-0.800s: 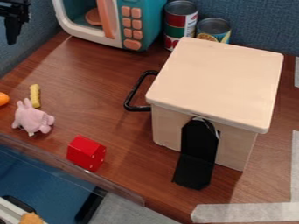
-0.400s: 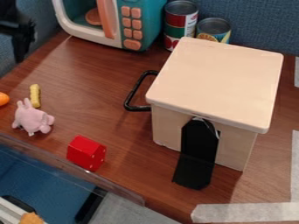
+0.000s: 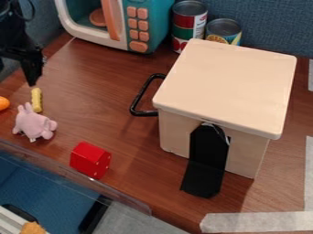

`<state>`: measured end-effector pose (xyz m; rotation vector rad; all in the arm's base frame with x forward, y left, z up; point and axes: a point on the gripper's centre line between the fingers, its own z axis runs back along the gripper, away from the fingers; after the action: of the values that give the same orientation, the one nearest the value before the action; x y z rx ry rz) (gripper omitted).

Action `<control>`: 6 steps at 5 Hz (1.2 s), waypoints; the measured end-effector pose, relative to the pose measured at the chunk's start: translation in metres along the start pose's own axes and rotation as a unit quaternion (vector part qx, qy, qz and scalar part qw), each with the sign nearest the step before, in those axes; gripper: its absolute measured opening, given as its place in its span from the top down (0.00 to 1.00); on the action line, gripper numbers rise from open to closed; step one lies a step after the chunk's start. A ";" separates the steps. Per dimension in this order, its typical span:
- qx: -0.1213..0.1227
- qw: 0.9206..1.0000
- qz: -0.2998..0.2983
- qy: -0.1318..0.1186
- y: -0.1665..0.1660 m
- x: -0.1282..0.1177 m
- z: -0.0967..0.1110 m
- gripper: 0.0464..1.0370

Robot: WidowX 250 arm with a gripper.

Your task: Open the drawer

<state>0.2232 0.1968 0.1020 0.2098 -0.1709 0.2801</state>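
"Where is the wooden drawer box (image 3: 229,87) sitting?"

"Well apart from the jaws, over to their right in view, its black handle (image 3: 140,95) sticking out on the side facing them. The face behind that loop is turning away from the camera, so I'm only guessing it's sitting shut"

"And the gripper (image 3: 30,75)?"

"It's hanging at the upper left, touching nothing that I can see. Whether the jaws are apart or together, I can't tell. I'm supposing it's lining up on the handle side because a pull would be coming back its way"

"What's edging that route?"

"Brown tabletop (image 3: 98,82) is running between jaws and handle, giving a path across. The toy microwave (image 3: 149,27) is standing up and right of the jaws, with two cans (image 3: 188,20) beyond it, so I'd be swinging wide of its corner"

"And below the jaws?"

"The yellow stick (image 3: 37,99) is lying just below them in view, the pink plush toy (image 3: 34,124) next, then the red block (image 3: 90,160) down and right, near the clear rail (image 3: 67,176). A low, careless approach could be brushing the stick"

"So, hooking the loop comes next, I'm thinking"
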 end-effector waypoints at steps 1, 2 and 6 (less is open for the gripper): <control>-0.041 0.999 0.011 -0.002 -0.015 0.002 0.001 0.04; -0.057 0.998 0.009 -0.005 -0.038 0.012 0.007 0.04; -0.088 0.995 0.002 0.043 -0.140 0.041 -0.026 0.04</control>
<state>0.3063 0.0813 0.0598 0.0226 -0.1105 0.2764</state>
